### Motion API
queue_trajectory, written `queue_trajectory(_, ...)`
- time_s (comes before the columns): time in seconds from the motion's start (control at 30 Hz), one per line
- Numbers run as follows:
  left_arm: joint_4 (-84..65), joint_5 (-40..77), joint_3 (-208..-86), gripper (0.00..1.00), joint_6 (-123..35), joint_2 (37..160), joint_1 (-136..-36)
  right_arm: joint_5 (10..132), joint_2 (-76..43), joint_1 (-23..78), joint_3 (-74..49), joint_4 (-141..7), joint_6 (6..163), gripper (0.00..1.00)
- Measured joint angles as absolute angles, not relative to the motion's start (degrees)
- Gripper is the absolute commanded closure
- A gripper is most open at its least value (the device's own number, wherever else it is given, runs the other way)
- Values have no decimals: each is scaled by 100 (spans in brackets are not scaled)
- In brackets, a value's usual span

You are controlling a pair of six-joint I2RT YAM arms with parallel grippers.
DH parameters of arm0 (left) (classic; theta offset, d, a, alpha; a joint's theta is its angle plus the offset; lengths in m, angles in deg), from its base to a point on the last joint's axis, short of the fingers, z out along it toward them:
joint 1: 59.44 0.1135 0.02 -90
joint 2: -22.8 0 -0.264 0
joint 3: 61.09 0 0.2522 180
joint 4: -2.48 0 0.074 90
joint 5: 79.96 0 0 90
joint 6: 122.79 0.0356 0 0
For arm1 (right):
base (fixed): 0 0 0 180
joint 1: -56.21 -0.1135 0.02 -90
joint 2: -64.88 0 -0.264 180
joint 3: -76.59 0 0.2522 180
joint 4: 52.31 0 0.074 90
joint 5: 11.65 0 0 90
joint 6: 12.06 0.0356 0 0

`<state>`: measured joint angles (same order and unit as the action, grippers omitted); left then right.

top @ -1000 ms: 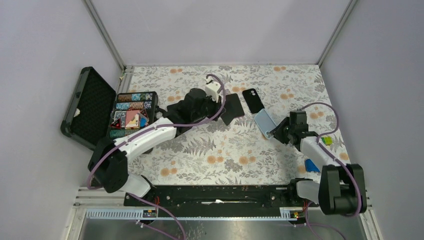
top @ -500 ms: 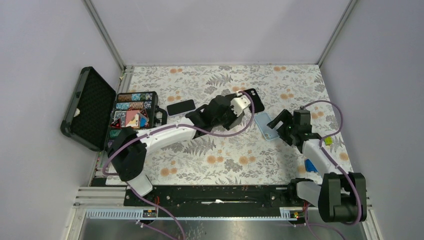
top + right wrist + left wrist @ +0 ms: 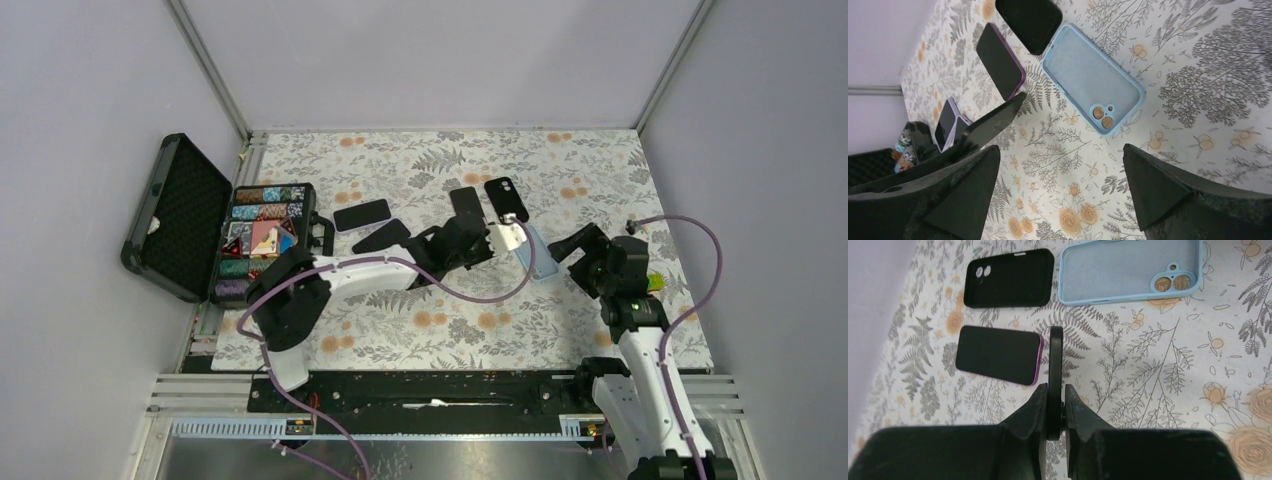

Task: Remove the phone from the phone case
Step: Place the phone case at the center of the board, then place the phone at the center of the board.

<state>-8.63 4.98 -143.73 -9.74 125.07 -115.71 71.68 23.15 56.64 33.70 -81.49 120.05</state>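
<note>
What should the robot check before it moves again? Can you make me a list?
1. The blue case is empty and lies inside up: ok.
2. The left fingers are shut on the thin black slab, held on edge: ok.
3. That slab is the phone: cannot tell, only its edge shows.
4. The right fingers are open and hold nothing: ok.
5. The purple-edged phone is clear of the slab: ok, though they look very close.
</note>
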Motion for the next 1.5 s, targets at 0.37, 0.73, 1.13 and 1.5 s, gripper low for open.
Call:
queue_trajectory(0.37, -259, -44, -14406, 79, -80, 13098, -12019, 7183, 3246, 5826, 2634, -9161, 12070, 0)
queue_trajectory(0.73, -1302, -130, -15427, 100, -15, 13480, -12089, 6923, 3659, 5826, 1604, -10175, 12070, 1)
queue_trajectory(1.13, -928, -420, -15101, 86, -393, 13515, -12290, 6545, 4225, 5828, 1298, -10586, 12212, 3)
queue_trajectory(1.5, -185, -576, -14893, 76, -690, 13913, -12373, 6829, 4083, 5826, 1515, -10743, 12009, 5)
